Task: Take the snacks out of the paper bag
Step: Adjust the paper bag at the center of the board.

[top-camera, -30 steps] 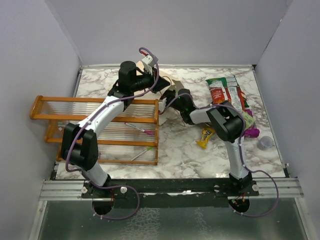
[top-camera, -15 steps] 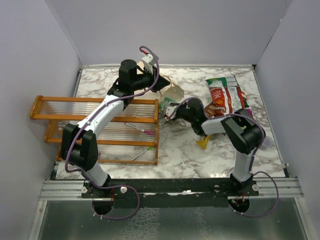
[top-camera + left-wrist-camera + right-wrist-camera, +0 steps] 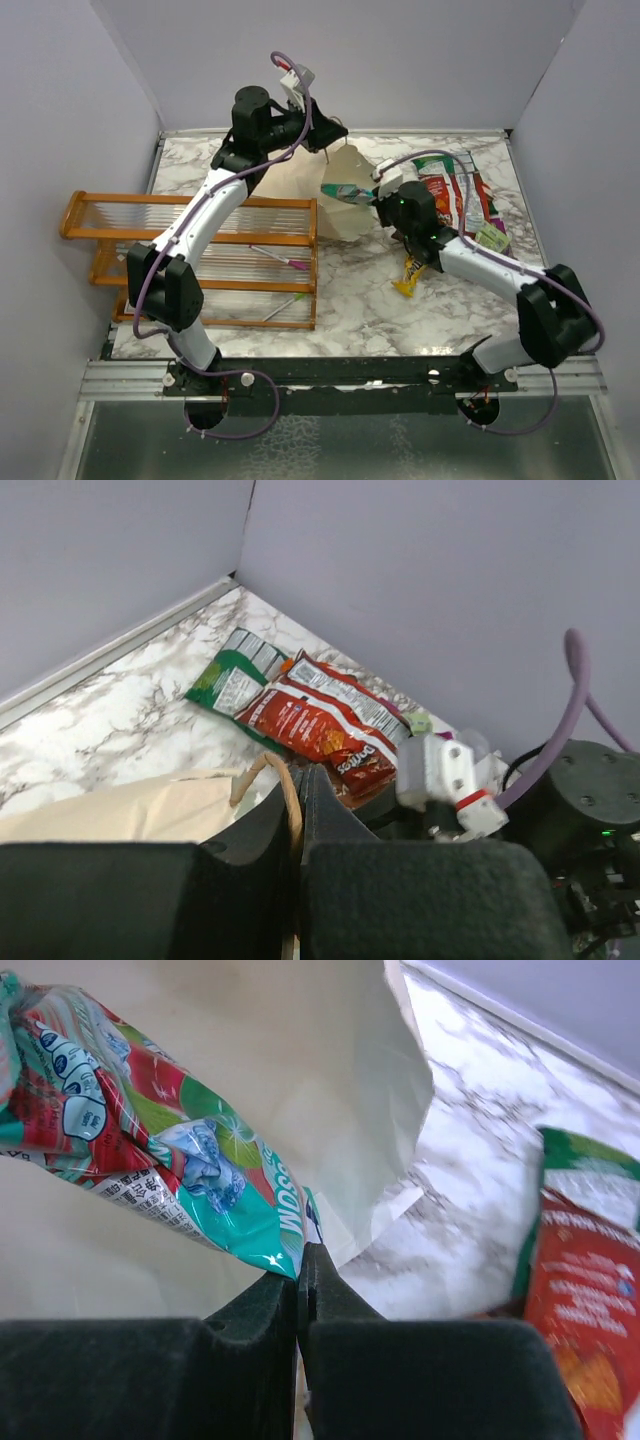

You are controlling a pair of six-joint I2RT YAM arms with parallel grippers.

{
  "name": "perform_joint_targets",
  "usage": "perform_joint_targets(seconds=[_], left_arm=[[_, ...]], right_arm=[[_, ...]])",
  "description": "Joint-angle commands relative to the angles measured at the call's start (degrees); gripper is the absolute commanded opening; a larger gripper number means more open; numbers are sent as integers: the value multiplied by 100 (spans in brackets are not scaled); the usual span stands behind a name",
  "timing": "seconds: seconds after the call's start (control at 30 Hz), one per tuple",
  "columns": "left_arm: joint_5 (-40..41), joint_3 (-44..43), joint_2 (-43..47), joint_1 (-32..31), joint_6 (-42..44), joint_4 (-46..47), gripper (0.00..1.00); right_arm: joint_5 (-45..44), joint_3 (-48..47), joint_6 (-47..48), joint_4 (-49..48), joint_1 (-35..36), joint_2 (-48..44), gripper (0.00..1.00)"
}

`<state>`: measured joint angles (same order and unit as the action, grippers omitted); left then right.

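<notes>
The cream paper bag [image 3: 322, 190] hangs lifted at the back centre. My left gripper [image 3: 335, 130] is shut on its twine handle [image 3: 283, 780] and holds it up. My right gripper [image 3: 372, 197] is shut on a teal packet [image 3: 346, 193] and holds it in front of the bag; the packet fills the upper left of the right wrist view [image 3: 150, 1150], the bag [image 3: 300, 1070] behind it. Red chip bags [image 3: 442, 192] and a green-white packet [image 3: 435, 163] lie at the back right, also seen in the left wrist view [image 3: 320, 725]. A yellow packet [image 3: 410, 274] lies near centre.
An orange wooden rack [image 3: 200, 255] stands on the left half of the marble table [image 3: 380, 310], holding thin sticks. A lime packet [image 3: 492, 238] lies at the right. Walls close in the back and sides.
My left gripper has risen, pulling the bag upright. My right gripper has drawn the teal packet back to the right out of the bag, and the right arm has stretched out.
</notes>
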<state>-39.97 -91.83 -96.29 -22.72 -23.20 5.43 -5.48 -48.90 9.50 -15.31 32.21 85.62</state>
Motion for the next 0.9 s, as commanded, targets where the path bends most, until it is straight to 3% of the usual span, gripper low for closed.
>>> perform_joint_targets(seconds=[0.0,0.17,0.37,0.5,0.7,0.87], left_arm=[[-309,-422,-240,18,-333,-5,0],[-1053,-171,-188,21,116,87,0],[-1915,296,-126,38,623,-66,0],[-1957,410,149,74,939,-256,0],[-2016,-934,-660,83,170,49,0],[-2470,-2436,-1768,-56,-1277,820,0]], right_arm=[[-1071,-302,-1317,1245,-22,-1268,1],[-912,-382,-1613,1507,-21,-2520,1],[-84,-617,-1857,1636,-21,-3290,1],[-121,-369,-1912,1610,-21,-3739,1],[-630,-213,-1751,1446,-21,-4227,1],[-1004,-283,-1469,1429,-21,-4598,1]])
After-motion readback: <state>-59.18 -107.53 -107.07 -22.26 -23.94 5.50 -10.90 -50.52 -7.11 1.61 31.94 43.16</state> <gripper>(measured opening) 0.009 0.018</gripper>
